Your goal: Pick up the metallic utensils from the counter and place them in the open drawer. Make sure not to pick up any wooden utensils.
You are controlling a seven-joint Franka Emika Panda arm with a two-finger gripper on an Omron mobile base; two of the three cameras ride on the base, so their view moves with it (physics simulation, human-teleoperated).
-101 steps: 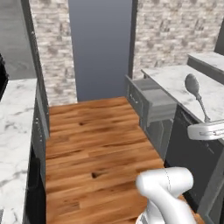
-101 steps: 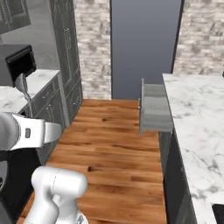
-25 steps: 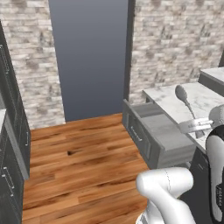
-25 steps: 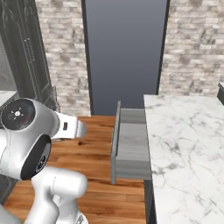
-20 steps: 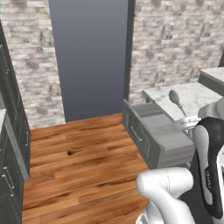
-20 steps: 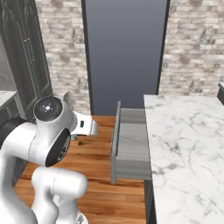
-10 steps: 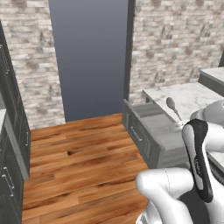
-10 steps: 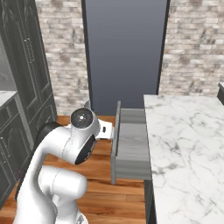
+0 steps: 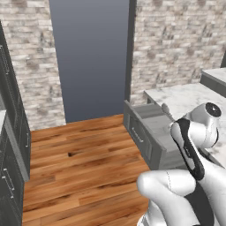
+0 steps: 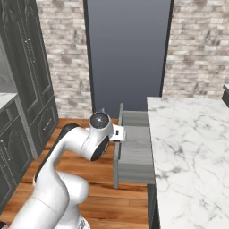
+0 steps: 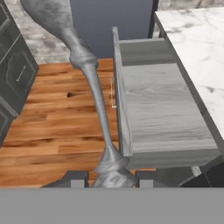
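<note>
1. Left base view: the open drawer [image 9: 150, 121] juts from the island over bare wood floor [image 9: 79, 163]; the marble counter [image 9: 185, 97] lies behind it.
2. Right base view: the arm's wrist meets the drawer's front edge.
3. Hand view: the gripper [image 11: 109, 178] is clamped on the metal spoon [image 11: 92, 83], just outside the drawer's front panel.

One grey metal spoon [image 11: 89, 83], one open grey drawer [image 11: 162, 109], one white marble table [image 10: 188, 147].

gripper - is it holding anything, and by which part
The gripper holds the metal spoon by the end of its handle, bowl pointing away, beside the open drawer.
</note>
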